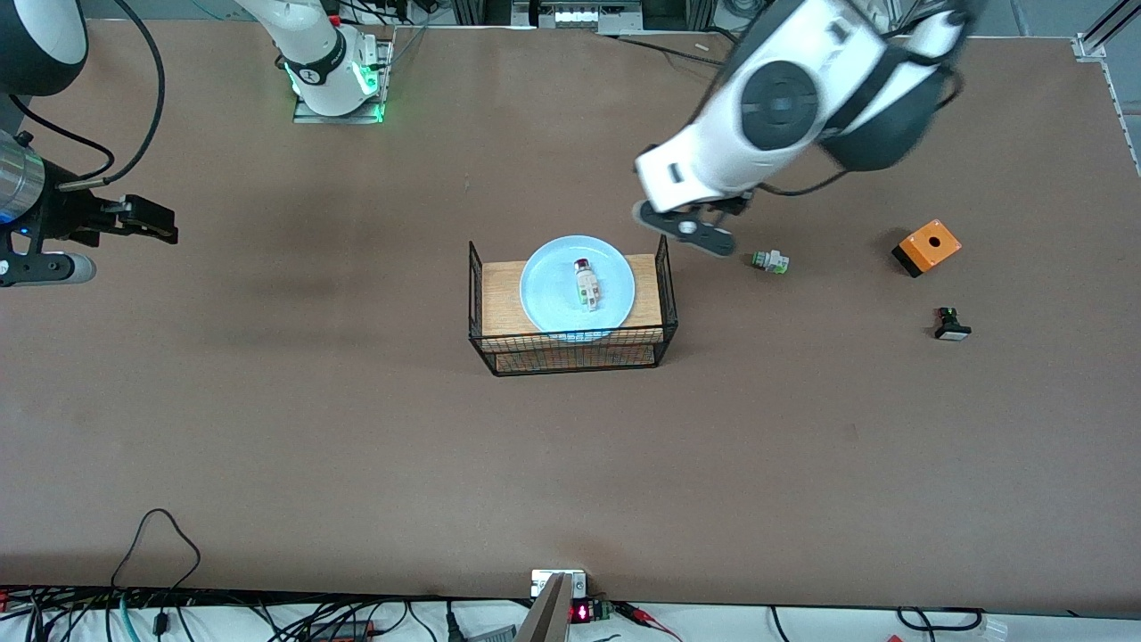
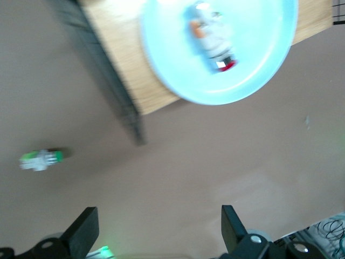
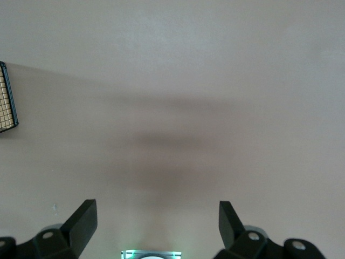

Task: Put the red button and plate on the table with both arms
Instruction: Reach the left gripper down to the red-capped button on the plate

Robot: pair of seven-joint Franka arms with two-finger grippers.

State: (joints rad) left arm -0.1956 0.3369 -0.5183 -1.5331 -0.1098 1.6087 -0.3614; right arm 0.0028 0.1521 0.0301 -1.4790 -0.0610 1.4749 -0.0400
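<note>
The pale blue plate [image 1: 553, 303] lies on the wooden top of a black wire rack [image 1: 570, 352] mid-table. The red button [image 1: 586, 283] lies on the plate, its red cap pointing toward the robots' bases. My left gripper [image 1: 691, 230] hangs open and empty over the table [image 1: 357, 446], just beside the rack on the left arm's end. The left wrist view shows its open gripper [image 2: 159, 232] over bare table, with the plate [image 2: 259, 65] and button [image 2: 213, 40] ahead. My right gripper [image 1: 151, 223] is open and empty over the right arm's end of the table, also seen in the right wrist view [image 3: 156, 226].
A white-green switch [image 1: 770, 261] without a red cap lies on the table close to the left gripper; it also shows in the left wrist view [image 2: 40, 159]. An orange box [image 1: 927, 247] and a black switch with a white face [image 1: 951, 325] lie toward the left arm's end.
</note>
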